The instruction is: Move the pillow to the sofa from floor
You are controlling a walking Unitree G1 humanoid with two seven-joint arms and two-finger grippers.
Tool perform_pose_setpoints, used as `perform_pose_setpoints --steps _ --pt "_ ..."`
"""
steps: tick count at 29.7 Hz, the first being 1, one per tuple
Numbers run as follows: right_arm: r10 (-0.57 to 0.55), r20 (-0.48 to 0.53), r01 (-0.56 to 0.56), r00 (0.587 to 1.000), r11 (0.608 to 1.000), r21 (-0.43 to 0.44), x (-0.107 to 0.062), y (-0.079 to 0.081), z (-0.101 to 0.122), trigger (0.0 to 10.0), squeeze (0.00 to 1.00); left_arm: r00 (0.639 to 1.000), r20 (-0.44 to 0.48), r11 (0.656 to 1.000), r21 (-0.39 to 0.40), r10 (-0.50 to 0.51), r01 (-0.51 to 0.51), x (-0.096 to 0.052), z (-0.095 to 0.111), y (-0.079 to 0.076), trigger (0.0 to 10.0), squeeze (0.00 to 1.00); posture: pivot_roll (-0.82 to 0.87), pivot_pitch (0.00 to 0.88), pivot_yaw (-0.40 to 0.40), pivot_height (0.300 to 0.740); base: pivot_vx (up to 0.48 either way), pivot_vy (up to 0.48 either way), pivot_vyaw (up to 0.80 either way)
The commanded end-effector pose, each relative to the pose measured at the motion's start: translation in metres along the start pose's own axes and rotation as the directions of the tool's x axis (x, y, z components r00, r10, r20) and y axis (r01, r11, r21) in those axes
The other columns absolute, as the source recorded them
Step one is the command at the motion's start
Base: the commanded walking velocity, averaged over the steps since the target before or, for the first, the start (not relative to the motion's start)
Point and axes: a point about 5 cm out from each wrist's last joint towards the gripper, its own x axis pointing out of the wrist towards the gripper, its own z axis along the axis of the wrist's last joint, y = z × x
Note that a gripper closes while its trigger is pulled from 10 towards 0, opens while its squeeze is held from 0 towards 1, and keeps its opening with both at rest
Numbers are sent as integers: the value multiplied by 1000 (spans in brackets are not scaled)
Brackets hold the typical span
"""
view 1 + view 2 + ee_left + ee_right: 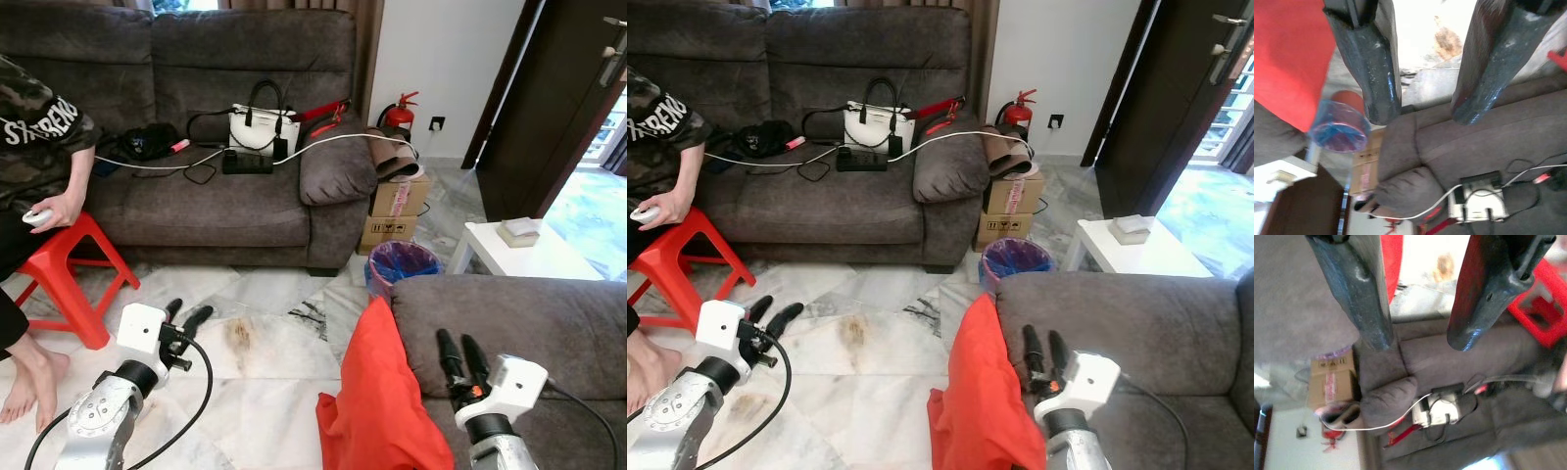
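Ahead of me a white handbag sits beside a black power strip, a red stool standing well left of the handbag and a blue-lined bin lower right of it.

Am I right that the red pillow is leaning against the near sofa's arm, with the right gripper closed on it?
Not quite: the red pillow does lean against the near sofa, but the right gripper is open and holds nothing, as the right wrist view shows.
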Motion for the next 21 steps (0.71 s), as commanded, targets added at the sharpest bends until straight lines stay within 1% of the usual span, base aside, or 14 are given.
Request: perform_pose_setpoints --steps 1,3,5,9,13,16,18,20,21 --pt "35 3 -34 999 998 -56 -1 -5 8 10000 0 1000 -6 1000 2 -29 29 -1 2 -1 10000 0 104 38 10 740 0 0 0" --pt "36 2 -36 999 997 -71 -1 -11 12 10000 0 1000 -10 1000 5 -27 27 -1 2 -2 10000 0 95 39 9 740 0 0 0" --pt "44 -6 -45 999 994 -101 -4 -22 20 10000 0 999 -8 1000 -4 -31 31 0 7 -3 10000 0 93 43 7 740 0 0 0" --pt "58 -7 -58 998 992 -109 -6 -23 24 10000 0 999 -16 999 -1 -52 52 -2 10 -5 10000 0 91 47 10 740 0 0 0" --pt "65 -30 -68 997 991 -111 -11 -22 17 10000 0 998 -30 998 13 -62 63 -3 10 -3 10000 0 93 49 16 740 0 0 0" --pt "60 -30 -62 998 995 -78 -10 -16 11 10000 0 997 -36 998 -2 -65 65 -3 10 -5 10000 0 92 51 18 740 0 0 0" --pt "46 -11 -46 999 998 -42 -7 -10 11 10000 0 998 -38 999 -35 -41 40 -3 5 -8 10000 0 90 54 17 740 0 0 0" --pt "42 -8 -42 999 999 -34 -7 -9 11 10000 0 999 -40 999 -42 -36 34 -3 4 -8 10000 0 89 53 17 740 0 0 0" --pt "50 -11 -51 999 998 -30 -7 -6 10 10000 0 998 -46 999 -43 -32 30 -4 2 -10 10000 0 88 55 18 740 0 0 0"
